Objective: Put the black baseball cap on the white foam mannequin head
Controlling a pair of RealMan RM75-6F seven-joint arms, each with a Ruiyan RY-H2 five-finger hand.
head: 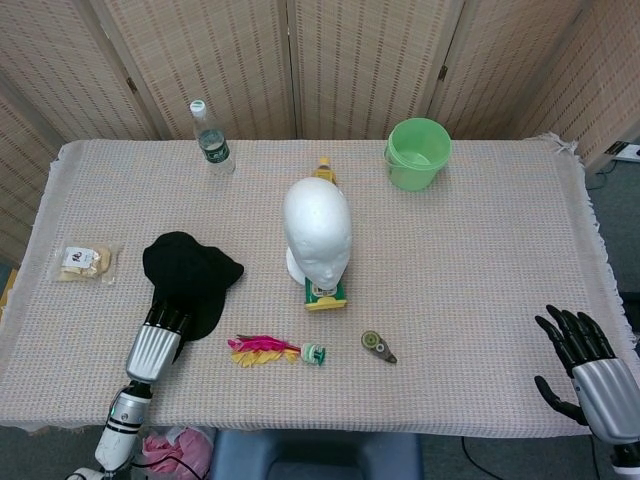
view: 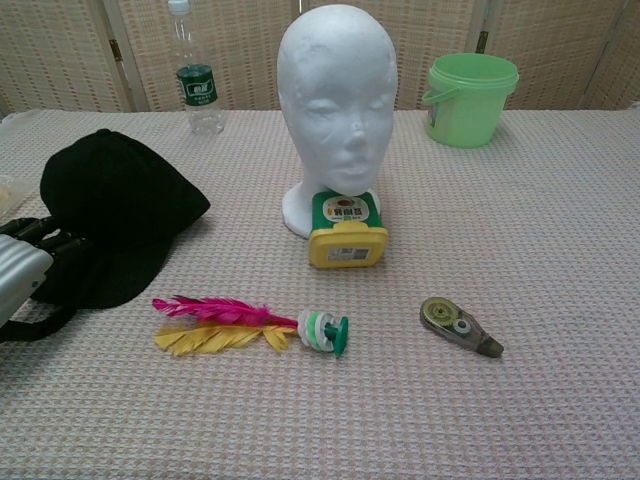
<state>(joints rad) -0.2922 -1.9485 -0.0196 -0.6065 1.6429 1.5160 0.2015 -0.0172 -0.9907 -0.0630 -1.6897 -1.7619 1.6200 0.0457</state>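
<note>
Black baseball cap (head: 190, 275): lies flat on the table (head: 480, 260), at the left of the white foam mannequin head (head: 317, 232) and apart from it; not yet lifted.
Mannequin head: stands upright at table centre, face toward the robot, crown bare. Judgement: the open top allows the cap to be lowered from above.
Yellow-and-green container (view: 347, 231): touches the front of the head's base. Judgement: it may obstruct a low approach.
Left hand (head: 163, 335): at the cap's near edge; fingers (view: 45, 240) extend onto the black fabric and touch it. Whether they pinch the brim or only rest on it cannot be told.
Right hand (head: 583, 365): at the table's right near corner, fingers spread, holding nothing, well apart from the cap.
Feather shuttlecock (head: 270, 350), correction tape dispenser (head: 377, 345): lie in front of the head, outside a likely cap path.
Water bottle (head: 210, 140), green bucket (head: 418, 152): stand at the far edge.
</note>
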